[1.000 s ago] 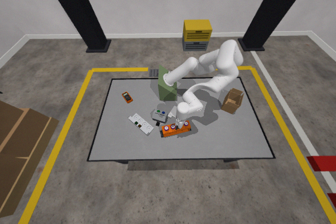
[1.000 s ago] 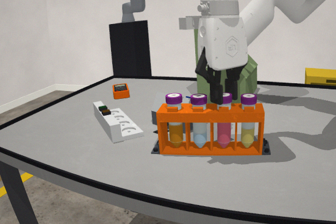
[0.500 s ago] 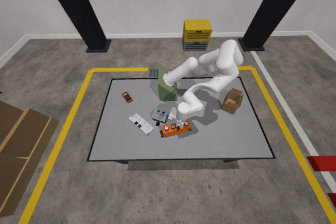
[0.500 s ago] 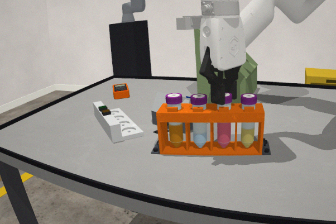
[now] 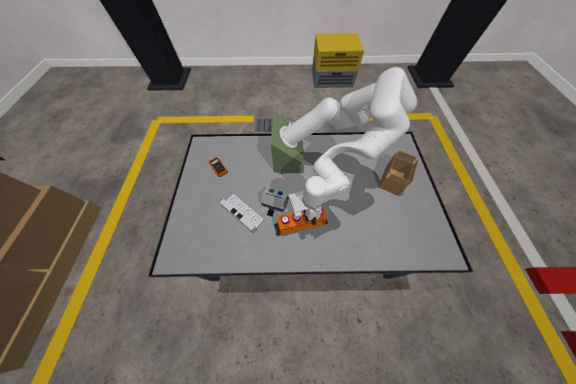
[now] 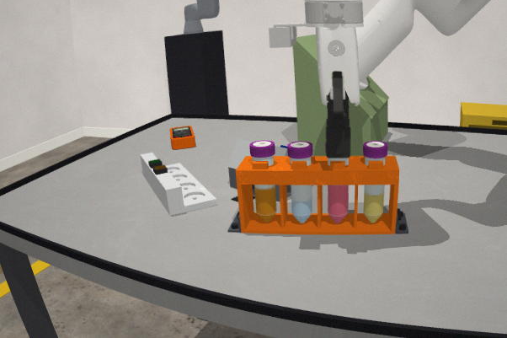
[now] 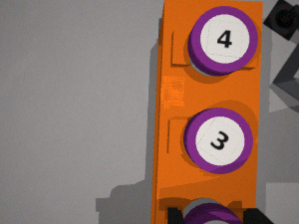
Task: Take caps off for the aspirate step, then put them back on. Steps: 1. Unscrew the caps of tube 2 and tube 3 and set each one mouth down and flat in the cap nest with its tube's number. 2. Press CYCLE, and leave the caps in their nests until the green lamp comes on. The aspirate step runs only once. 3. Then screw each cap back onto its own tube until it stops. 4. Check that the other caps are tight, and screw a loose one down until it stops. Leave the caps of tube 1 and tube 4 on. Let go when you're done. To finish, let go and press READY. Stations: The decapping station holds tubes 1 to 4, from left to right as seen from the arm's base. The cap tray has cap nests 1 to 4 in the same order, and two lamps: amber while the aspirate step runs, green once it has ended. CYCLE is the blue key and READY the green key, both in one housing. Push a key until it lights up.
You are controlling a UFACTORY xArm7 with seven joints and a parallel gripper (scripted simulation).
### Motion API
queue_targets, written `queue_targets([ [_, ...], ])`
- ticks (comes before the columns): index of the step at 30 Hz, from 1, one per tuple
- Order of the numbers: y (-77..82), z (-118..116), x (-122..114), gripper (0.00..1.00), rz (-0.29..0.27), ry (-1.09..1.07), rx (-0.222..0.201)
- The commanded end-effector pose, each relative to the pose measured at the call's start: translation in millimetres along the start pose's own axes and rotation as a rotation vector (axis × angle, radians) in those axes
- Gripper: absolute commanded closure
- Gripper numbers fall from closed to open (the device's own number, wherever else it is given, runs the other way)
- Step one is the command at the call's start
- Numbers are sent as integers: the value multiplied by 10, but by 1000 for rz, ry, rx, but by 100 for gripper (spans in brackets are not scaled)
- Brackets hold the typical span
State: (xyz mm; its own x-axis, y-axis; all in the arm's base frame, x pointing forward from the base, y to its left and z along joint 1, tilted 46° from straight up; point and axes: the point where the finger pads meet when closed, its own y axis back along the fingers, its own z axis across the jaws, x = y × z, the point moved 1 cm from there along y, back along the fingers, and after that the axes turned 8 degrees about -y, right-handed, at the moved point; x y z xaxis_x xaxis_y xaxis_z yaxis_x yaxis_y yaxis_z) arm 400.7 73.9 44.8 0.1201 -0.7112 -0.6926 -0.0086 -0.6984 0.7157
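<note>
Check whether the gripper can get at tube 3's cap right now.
Probably not yet: the gripper is shut on tube 2's cap. Tube 3's cap beside it is uncovered from above, so after letting go the way looks free.
</note>
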Motion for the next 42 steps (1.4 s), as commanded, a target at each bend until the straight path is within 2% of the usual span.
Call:
queue_targets([
  [1, 19, -9, 17, 100, -13, 224, 27],
  [12, 20, -9, 17, 100, -6, 743, 30],
  [19, 20, -9, 17, 100, -6, 748, 30],
  [20, 20, -9, 17, 54, -6, 748, 30],
  [30, 20, -9, 17, 54, -6, 748, 30],
  [31, 20, -8, 17, 54, -7, 665, 30],
  [33, 20, -8, 17, 54, -7, 665, 30],
  [36, 20, -8, 17, 54, -11, 415, 28],
  [42, 20, -8, 17, 54, -15, 157, 28],
])
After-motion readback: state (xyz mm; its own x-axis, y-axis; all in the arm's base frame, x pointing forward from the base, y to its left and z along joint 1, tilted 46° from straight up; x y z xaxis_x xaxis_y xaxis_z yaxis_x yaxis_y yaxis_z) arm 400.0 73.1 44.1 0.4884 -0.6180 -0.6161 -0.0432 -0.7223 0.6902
